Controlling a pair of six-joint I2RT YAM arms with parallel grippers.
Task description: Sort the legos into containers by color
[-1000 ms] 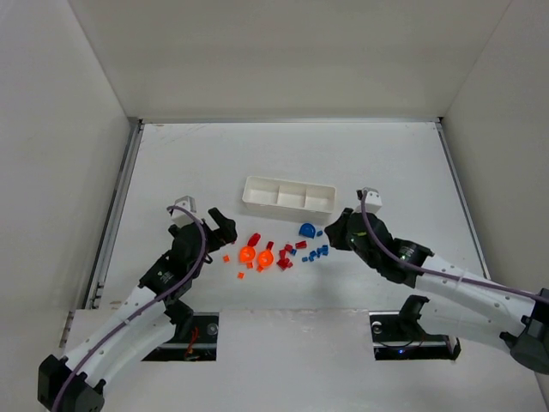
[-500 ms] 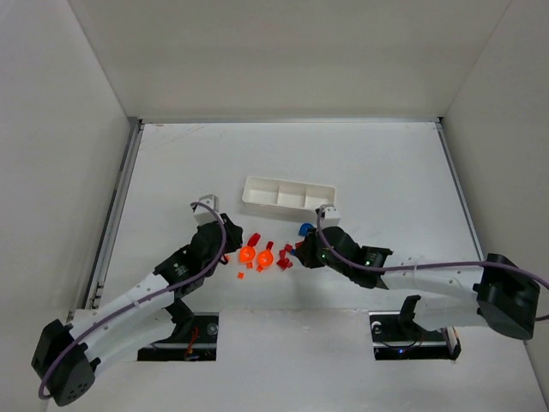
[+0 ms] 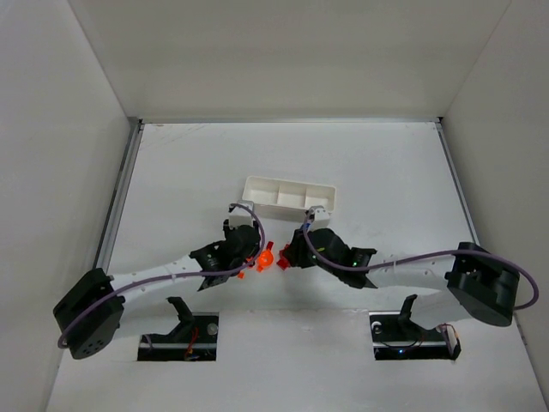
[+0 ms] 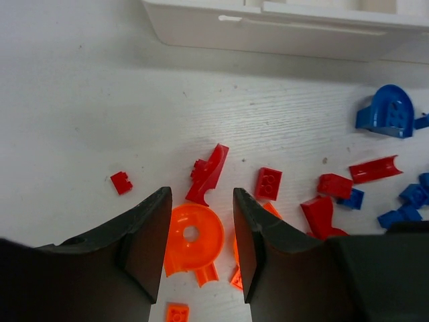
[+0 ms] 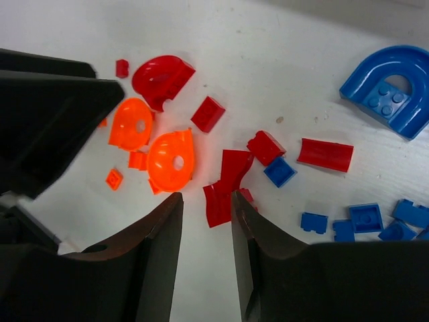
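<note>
We start on the left, where the left claw (image 4: 201, 201) is down low over the counter (image 4: 80, 114) with its jaws partly open. An orange round piece (image 4: 193, 238) lies flat between the two fingers. Its left edge slips behind the left finger and there is a sliver of counter before the right one, so we see no grip. Just beyond the fingertips a red curved brick (image 4: 209, 173) rests on the counter.

Moving right, the legos (image 3: 270, 256) sit in a loose scatter on the counter, near side of the white tray (image 3: 257, 190) and apart from it, right between the two claws. Orange and red pieces lie to the left.

Now the right claw (image 5: 205, 201), also low and facing the left one, has its jaws standing apart. A red angled piece (image 5: 218, 198) lies at the mouth of the gap, and we can't tell whether either finger touches it.

Furthest right, small blue bricks and a blue arch (image 5: 389, 87) lie loose on the counter.
</note>
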